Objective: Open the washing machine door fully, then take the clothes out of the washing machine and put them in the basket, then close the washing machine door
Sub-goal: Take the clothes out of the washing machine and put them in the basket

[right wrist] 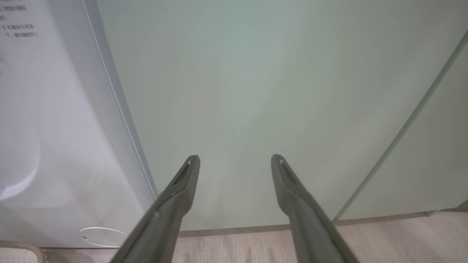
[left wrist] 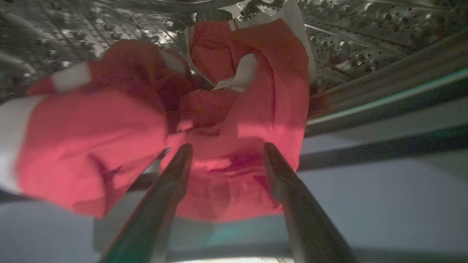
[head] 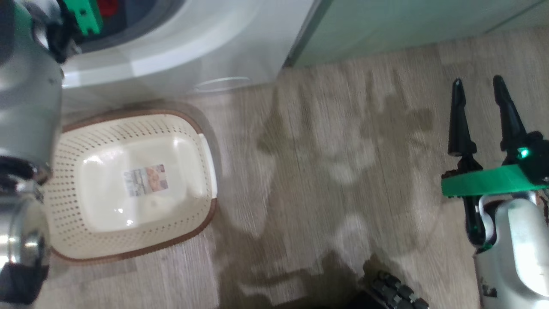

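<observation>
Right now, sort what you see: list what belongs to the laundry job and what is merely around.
Job:
- red clothes inside the washing machine
- basket on the floor
- left claw, open, just before the clothes

Merely around:
- pale green cabinets
- wood-look floor
- right claw, open, holding nothing

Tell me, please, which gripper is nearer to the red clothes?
Left. The left gripper is open at the drum mouth, close to the clothes; the right gripper is open facing the cabinet, well away.
</observation>
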You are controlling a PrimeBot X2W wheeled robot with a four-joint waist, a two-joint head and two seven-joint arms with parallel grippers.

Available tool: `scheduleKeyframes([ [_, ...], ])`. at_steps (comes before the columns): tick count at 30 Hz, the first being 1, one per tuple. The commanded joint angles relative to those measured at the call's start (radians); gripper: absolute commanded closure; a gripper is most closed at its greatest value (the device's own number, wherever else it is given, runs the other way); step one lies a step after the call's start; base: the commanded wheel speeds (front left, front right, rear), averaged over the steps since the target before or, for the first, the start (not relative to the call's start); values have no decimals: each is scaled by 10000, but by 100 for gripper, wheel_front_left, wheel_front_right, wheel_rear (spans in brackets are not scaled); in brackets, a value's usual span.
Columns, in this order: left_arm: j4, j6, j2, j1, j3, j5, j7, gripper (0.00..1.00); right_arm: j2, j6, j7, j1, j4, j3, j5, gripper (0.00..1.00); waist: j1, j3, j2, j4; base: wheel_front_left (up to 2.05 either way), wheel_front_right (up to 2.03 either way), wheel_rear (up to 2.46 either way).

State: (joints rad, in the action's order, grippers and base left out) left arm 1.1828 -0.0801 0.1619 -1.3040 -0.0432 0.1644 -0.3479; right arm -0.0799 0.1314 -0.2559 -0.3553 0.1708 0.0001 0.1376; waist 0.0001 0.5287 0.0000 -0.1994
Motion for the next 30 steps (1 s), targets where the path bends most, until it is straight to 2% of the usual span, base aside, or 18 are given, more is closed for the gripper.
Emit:
scheduleKeyframes([
  [1,-219,78,475,-559,-62,9,-52,0,71,-7,-59,-85,-355,217,2,0,-1,496,0,-309,0,0,0],
  [8,313,108,591,-1481,79,36,-431,0,152,-7,-59,-319,-414,227,28,0,-1,1187,0,-588,0,0,0],
  [16,748,323,903,-1550,522,-280,-946,0,233,-7,-59,-382,-427,160,73,0,-1,1439,0,-662,0,0,0],
  [18,783,310,839,-1483,450,-147,-825,100,243,-7,-59,-366,-403,111,74,0,-1,1390,0,-600,0,0,0],
  [30,871,161,415,-829,353,275,622,100,105,-7,-59,-183,-261,120,-18,0,-1,402,0,-116,0,0,0],
])
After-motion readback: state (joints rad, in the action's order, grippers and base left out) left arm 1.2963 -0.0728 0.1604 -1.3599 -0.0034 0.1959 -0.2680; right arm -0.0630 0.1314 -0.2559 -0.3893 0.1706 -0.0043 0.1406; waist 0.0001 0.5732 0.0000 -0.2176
